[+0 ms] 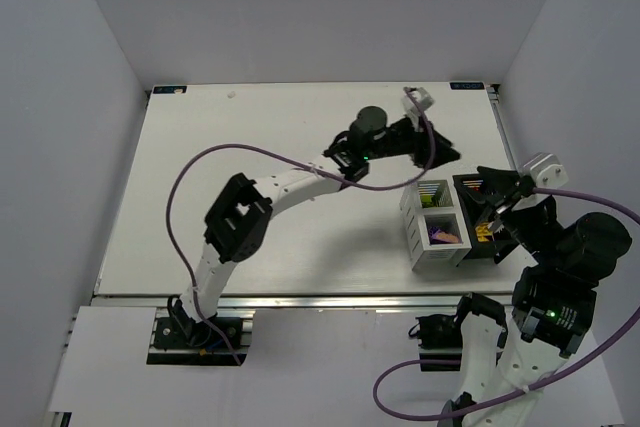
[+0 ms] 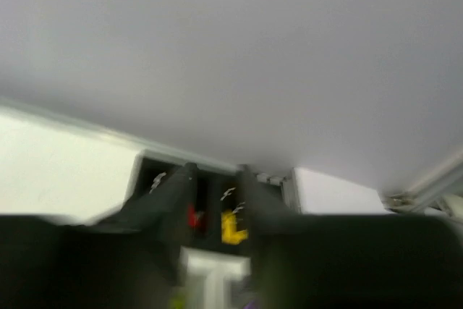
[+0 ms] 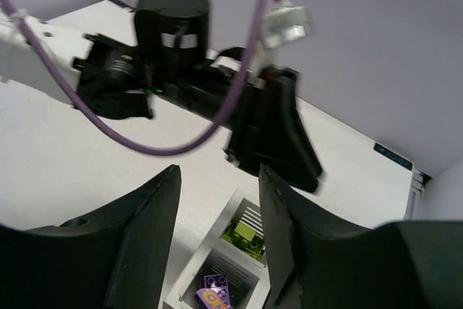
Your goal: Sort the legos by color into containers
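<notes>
The containers (image 1: 420,215) stand at the right of the table. In the right wrist view, lime green legos (image 3: 246,233) lie in one white compartment and purple legos (image 3: 215,293) in the other. In the blurred left wrist view, a red lego (image 2: 194,216) and a yellow lego (image 2: 233,227) lie in the black compartments. My left gripper (image 1: 447,155) hovers just behind the containers; its jaws (image 2: 215,171) stand apart with nothing between them. My right gripper (image 1: 497,197) is over the black side, open and empty (image 3: 218,173).
The left arm's purple cable (image 1: 200,162) loops over the table's middle. The left wrist and gripper (image 3: 278,132) sit close in front of my right gripper. White walls enclose the table; its far right corner (image 1: 490,89) is near.
</notes>
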`<state>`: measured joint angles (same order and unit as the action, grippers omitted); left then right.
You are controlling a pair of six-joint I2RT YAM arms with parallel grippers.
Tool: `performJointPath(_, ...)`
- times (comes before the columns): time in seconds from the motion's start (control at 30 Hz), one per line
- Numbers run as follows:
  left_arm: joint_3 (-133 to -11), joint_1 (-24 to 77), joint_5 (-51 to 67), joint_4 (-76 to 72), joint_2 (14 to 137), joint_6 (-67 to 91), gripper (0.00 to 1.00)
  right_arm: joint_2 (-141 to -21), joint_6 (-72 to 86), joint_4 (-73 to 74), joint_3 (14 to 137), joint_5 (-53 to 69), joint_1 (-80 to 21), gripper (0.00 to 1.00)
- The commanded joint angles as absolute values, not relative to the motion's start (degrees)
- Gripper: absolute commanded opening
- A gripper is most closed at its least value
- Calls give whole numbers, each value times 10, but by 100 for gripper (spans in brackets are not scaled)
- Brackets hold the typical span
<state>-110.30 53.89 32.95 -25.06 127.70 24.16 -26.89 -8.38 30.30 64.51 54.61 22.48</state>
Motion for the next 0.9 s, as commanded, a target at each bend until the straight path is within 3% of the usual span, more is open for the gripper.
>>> performJointPath(0.0, -950, 469, 245, -229, 1182, 264, 60, -279, -48, 286, 673, 473, 223, 56)
performJointPath(0.07, -885, 463, 158, -225, 1097, 237, 84, -280, -41, 286, 675, 458, 223, 63)
performJointPath(0.1, -869, 456, 116, -198, 1073, 227, 98, -281, -28, 284, 674, 447, 225, 72)
performJointPath(0.17, -852, 450, 16, -113, 1006, 187, 98, -290, -13, 281, 671, 427, 223, 83)
performJointPath(0.27, -832, 450, -137, -4, 939, 182, 98, -314, 20, 289, 657, 400, 223, 86)
performJointPath(0.4, -832, 450, -254, 240, 829, 195, 98, -369, 68, 327, 626, 374, 224, 86)
performJointPath(0.47, -790, 450, -296, 292, 787, 207, 98, -405, 43, 349, 628, 374, 224, 89)
performJointPath(0.73, -500, 450, -362, 246, 459, 186, 98, -419, 22, 325, 599, 367, 225, 89)
performJointPath(0.87, -425, 450, -359, 216, 414, 143, 98, -429, 22, 309, 577, 379, 225, 89)
